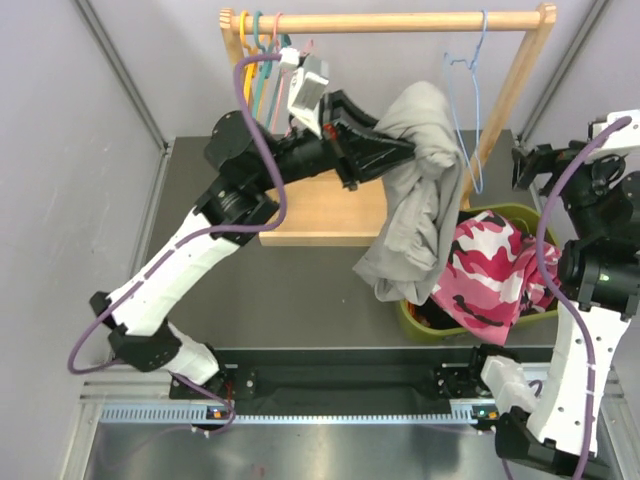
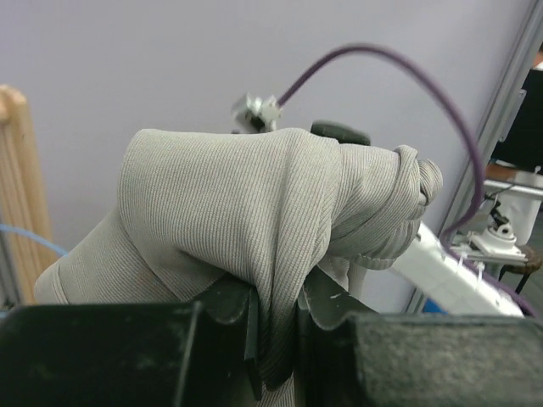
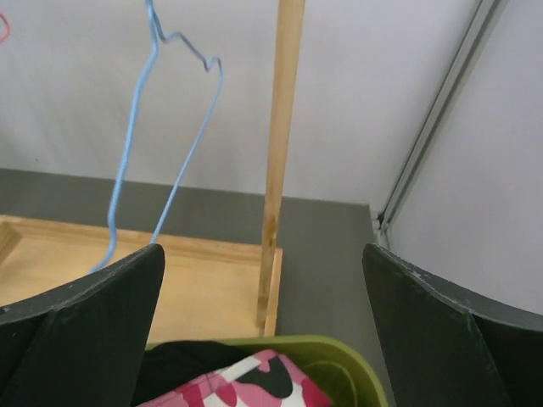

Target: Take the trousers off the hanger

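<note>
Since the grey trousers [image 1: 415, 190] hang from the left end effector [image 1: 397, 150] and not from any hanger, the coming move turns on where the green bin [image 1: 500, 212] lies from that grip. The bin sits below the end effector and to its right, on the dark surface [image 1: 300, 270].

The left wrist view shows the left end effector [image 2: 276, 335] nearly closed. A fold of the ribbed grey cloth [image 2: 254, 203] is pinched between its fingers [image 2: 242, 314], and the bulk is bunched above them.

From the top view the garment's long axis runs steeply downward from the grip. Its lower end trails toward the near left, over the bin's left rim and partly outside it. The pink camouflage trousers [image 1: 490, 270] already lie in the bin.

The blue hanger [image 1: 468, 110] hangs bare on the wooden rail [image 1: 400, 20], just to the right of the grey cloth. Whether its wire touches the cloth I cannot tell.

The right end effector [image 3: 261, 254] stands wide open with nothing in it. It faces the blue hanger [image 3: 161, 144] and the rack's post [image 3: 280, 153], above the bin's far rim [image 3: 331, 348]. It is near the bin but apart from the grey trousers.

My judgement is that the left arm, already holding the garment, needs to carry it rightward and down before letting go.
</note>
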`<action>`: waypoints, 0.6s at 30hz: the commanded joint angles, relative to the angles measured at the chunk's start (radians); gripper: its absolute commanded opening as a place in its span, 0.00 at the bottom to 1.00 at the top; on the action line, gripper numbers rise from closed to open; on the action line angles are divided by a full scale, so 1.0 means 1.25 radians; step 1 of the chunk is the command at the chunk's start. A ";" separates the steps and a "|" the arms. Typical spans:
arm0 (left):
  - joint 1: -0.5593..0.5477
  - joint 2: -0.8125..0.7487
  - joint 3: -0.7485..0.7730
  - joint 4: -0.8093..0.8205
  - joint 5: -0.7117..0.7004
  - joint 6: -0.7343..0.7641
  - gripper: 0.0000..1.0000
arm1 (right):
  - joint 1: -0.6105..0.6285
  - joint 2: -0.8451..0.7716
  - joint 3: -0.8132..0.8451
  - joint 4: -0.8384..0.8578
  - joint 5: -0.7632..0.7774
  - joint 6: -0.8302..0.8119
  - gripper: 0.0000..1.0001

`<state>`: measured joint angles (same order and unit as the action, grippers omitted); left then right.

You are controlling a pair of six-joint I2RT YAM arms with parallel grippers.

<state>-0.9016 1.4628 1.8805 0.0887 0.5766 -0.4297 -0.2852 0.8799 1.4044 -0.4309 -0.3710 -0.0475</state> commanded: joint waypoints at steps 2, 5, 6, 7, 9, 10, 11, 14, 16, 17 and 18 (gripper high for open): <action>-0.008 0.097 0.171 0.161 0.019 -0.071 0.00 | -0.059 -0.018 -0.094 0.019 -0.071 0.033 1.00; -0.010 0.162 0.238 0.189 0.010 -0.106 0.00 | -0.110 -0.039 -0.155 0.034 -0.102 0.056 1.00; -0.011 0.173 0.246 0.199 0.009 -0.114 0.00 | -0.122 -0.042 -0.178 0.037 -0.109 0.059 1.00; -0.013 0.183 0.252 0.210 0.005 -0.125 0.00 | -0.133 -0.047 -0.190 0.042 -0.125 0.063 1.00; -0.014 0.197 0.242 0.219 0.000 -0.131 0.00 | -0.162 -0.061 -0.216 0.046 -0.138 0.066 1.00; -0.015 0.197 0.209 0.228 0.000 -0.137 0.00 | -0.172 -0.066 -0.223 0.050 -0.145 0.065 1.00; -0.016 0.187 0.182 0.233 -0.001 -0.140 0.00 | -0.184 -0.072 -0.229 0.050 -0.146 0.063 1.00; -0.017 0.139 0.029 0.242 -0.012 -0.125 0.00 | -0.206 -0.079 -0.241 0.049 -0.154 0.053 1.00; -0.017 0.107 -0.101 0.230 -0.026 -0.090 0.00 | -0.214 -0.083 -0.251 0.048 -0.158 0.044 1.00; -0.017 0.077 -0.139 0.203 -0.034 -0.072 0.00 | -0.221 -0.084 -0.255 0.047 -0.160 0.044 1.00; -0.017 0.063 -0.177 0.188 -0.044 -0.044 0.00 | -0.223 -0.084 -0.262 0.046 -0.161 0.021 1.00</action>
<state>-0.9192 1.6249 1.7557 0.2867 0.5598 -0.5495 -0.5423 0.7883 1.0912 -0.4324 -0.5392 0.0151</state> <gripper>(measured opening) 0.167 0.996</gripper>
